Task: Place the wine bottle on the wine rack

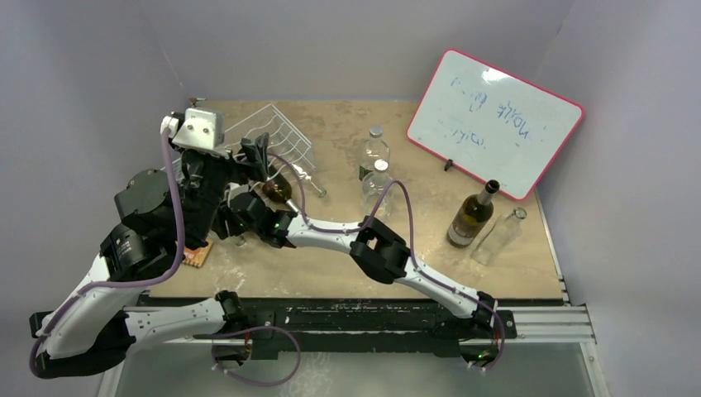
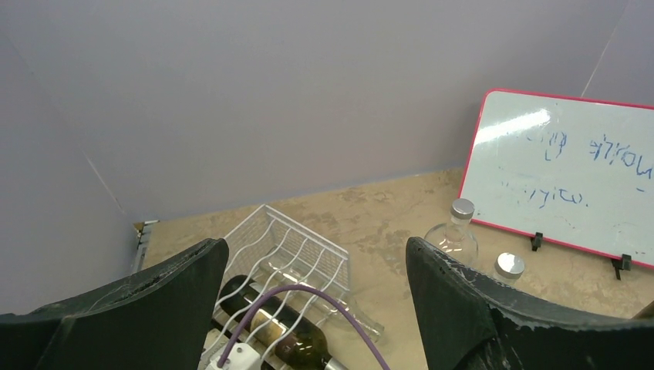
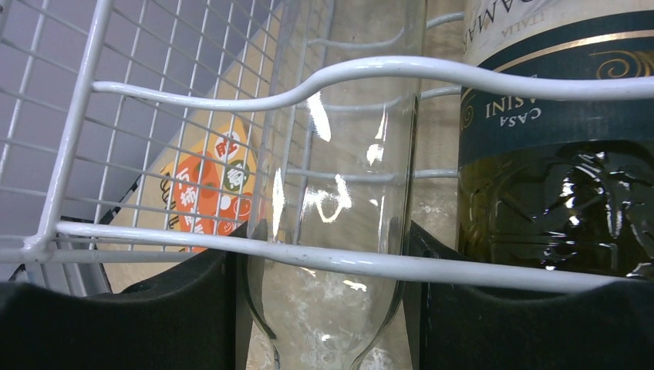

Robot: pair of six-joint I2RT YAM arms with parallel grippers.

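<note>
The wine rack (image 1: 269, 132) stood at the far left of the table (image 1: 331, 273), and at its near end the wine bottle (image 1: 278, 190) lay just beside a glass bottle (image 3: 339, 231) — rack wires crossing both. Right of the rack, mid-table, one capped bottle (image 1: 374, 149) stood behind another (image 1: 379, 184). At the far right stood a whiteboard (image 1: 496, 120); before it stood a second wine bottle (image 1: 473, 217) with a tilted bottle (image 1: 500, 236) just right of it.

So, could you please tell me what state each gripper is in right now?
Left gripper: open, holding nothing.
Right gripper: closed on the clear glass bottle in the white wire rack.
</note>
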